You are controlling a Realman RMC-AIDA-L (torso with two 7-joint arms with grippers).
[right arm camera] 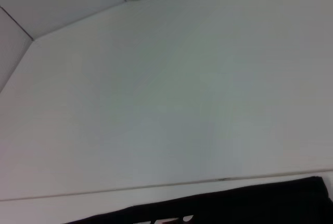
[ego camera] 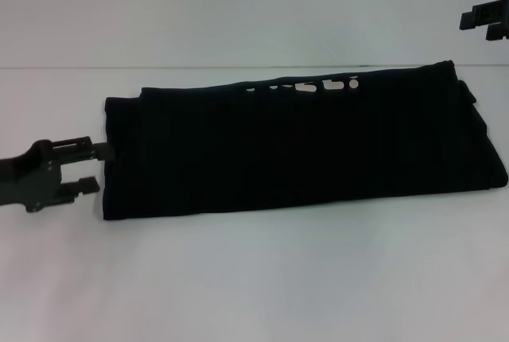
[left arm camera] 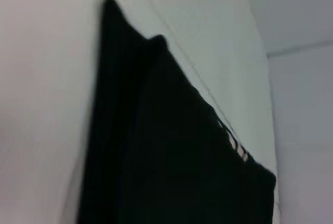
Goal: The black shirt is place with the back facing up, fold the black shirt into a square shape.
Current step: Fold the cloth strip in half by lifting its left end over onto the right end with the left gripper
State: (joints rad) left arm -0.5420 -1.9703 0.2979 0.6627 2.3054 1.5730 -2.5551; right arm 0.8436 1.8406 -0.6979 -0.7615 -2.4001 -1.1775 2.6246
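Long band already made; halving it into a square not yet done. Nearest, at the left short end of the black shirt (ego camera: 294,145), left gripper (ego camera: 92,167) with jaws spread, upper finger touching or just shy of the cloth edge, hard to tell. Calls next for pinching that end and carrying it across to the right end. Farther back, right gripper (ego camera: 487,20) well apart above the far right corner, probably open.

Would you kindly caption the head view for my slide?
Left hand open at the folded black shirt's left end; right hand raised far right.
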